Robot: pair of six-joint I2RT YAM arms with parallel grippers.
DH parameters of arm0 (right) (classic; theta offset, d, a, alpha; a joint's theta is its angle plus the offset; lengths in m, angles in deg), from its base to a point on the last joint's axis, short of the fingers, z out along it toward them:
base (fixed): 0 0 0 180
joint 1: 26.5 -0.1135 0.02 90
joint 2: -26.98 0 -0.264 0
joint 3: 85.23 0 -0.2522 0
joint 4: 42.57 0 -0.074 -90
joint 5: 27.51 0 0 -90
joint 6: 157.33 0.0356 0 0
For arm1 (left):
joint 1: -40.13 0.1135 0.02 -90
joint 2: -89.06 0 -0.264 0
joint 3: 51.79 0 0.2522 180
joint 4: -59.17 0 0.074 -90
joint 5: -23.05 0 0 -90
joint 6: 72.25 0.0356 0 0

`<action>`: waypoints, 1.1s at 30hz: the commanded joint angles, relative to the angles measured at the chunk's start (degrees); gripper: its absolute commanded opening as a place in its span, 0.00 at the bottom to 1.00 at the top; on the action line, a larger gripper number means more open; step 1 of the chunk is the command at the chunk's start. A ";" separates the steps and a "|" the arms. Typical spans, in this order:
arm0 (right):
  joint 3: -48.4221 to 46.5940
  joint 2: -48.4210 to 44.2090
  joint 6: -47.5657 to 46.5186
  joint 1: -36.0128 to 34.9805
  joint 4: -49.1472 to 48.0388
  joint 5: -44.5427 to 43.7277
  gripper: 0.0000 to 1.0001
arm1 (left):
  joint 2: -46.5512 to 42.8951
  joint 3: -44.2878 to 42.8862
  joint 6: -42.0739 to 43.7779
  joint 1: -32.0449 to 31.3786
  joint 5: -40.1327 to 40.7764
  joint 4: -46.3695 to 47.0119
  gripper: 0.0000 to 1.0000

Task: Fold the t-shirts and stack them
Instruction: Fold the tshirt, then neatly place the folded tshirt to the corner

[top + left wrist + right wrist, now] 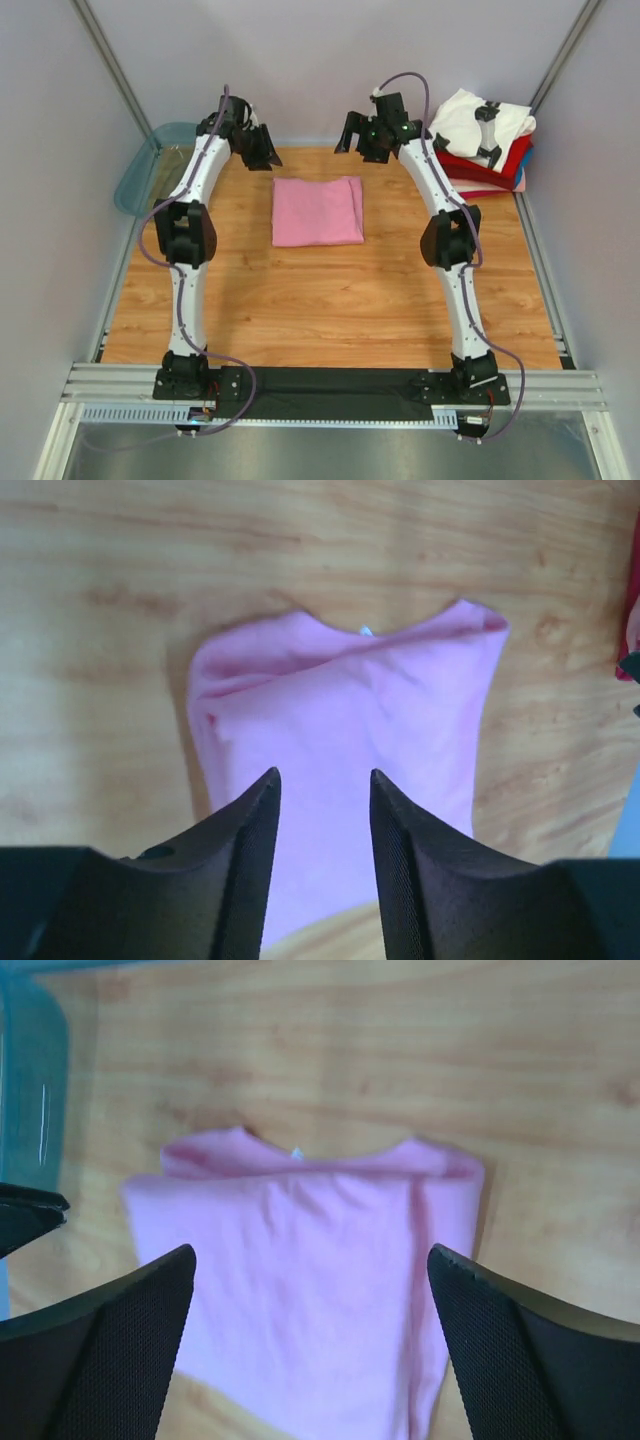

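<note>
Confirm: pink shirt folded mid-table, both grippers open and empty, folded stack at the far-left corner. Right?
Wrong corner: the top external view shows the folded stack at the far right; the teal tray is far left. The pink shirt folded mid-table, left gripper and right gripper open and empty: correct.

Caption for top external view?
Folded pink t-shirt centred on the wooden table; stack of folded shirts at the far right corner.

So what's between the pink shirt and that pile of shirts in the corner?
Just the right arm's white forearm over bare table, seen from the top view.
</note>
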 commanded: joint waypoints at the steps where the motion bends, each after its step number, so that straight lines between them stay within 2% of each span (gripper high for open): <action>1: -20.54 10.58 3.35 3.16 12.13 4.54 1.00 | 13.88 -17.58 0.10 2.11 -8.51 -9.55 0.49; 2: -14.90 6.93 3.26 3.17 8.74 4.46 1.00 | 14.51 -19.97 0.28 2.11 -9.03 -9.31 0.52; 3: -6.58 2.98 3.00 2.99 4.53 4.28 1.00 | 13.04 -17.47 0.10 1.94 -9.91 -7.57 0.53; 4: 2.03 -1.24 3.17 2.65 -0.99 3.76 1.00 | 10.85 -13.45 0.02 1.85 -11.05 -1.73 0.53; 5: 17.78 -9.89 3.18 2.55 -6.61 3.32 1.00 | 8.30 -4.36 -0.16 1.85 -11.49 1.20 0.54; 6: 22.55 -12.59 3.18 2.47 -14.07 2.36 1.00 | 3.75 -0.61 0.01 1.50 -11.59 3.50 0.54; 7: 27.38 -14.62 3.18 2.47 -15.53 2.43 1.00 | 1.88 4.39 0.36 1.33 -11.15 5.78 0.54; 14: 35.32 -16.57 0.28 2.55 -15.89 2.17 1.00 | -9.46 13.04 4.85 -0.87 -7.11 3.52 0.54; 19: 35.17 -11.57 -1.21 2.55 -16.87 3.84 1.00 | -15.88 16.99 6.86 -3.15 1.93 -4.99 0.50; 20: 34.99 -10.95 -1.48 2.64 -17.21 3.84 1.00 | -19.46 18.48 7.57 -4.99 4.21 -5.79 0.50; 21: 34.38 -9.29 -1.83 2.73 -17.39 3.84 1.00 | -21.41 21.98 8.18 -5.96 9.02 -7.28 0.50; 23: 33.58 -7.62 -2.45 2.90 -17.83 4.10 1.00 | -27.37 25.60 8.98 -8.76 13.18 -8.17 0.50; 28: 29.54 -2.08 -2.72 2.99 -18.00 5.86 1.00 | -38.46 38.50 11.44 -11.59 17.05 -8.61 0.50; 33: 30.07 1.18 0.09 0.98 -20.64 9.37 1.00 | -50.42 52.57 13.37 -11.86 26.97 -8.09 0.51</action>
